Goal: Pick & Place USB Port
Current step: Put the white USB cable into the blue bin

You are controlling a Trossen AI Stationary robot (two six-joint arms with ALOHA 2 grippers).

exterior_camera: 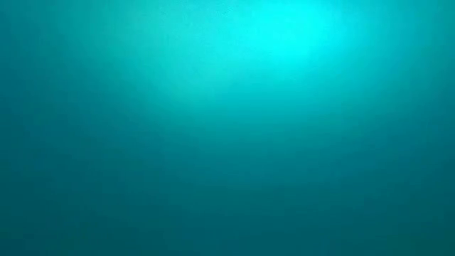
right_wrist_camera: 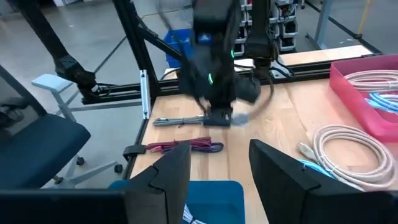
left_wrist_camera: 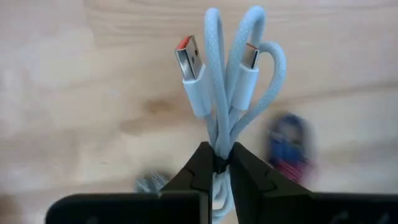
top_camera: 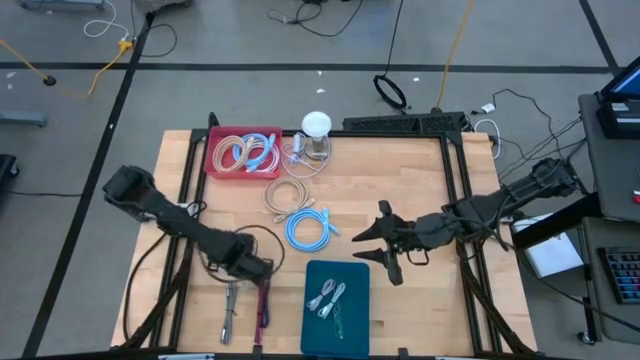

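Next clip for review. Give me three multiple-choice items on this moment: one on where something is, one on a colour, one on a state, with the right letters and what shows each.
1. Where is the left claw?
A. Over the red bin
B. Near the table's front edge, left of the teal tray
C. Beside the white cup

2. What colour is the cable that it grips?
A. Pale blue-grey
B. Black
C. Yellow

3. How does the right claw stand?
A. Shut on a cable
B. Shut on nothing
C. Open, empty

Answers:
1 B: the high view shows it low on the wooden table, just left of the teal tray.
2 A: the left wrist view shows a pale blue-grey bundle pinched between the fingers.
3 C: the right wrist view shows its fingers apart with nothing held between them.
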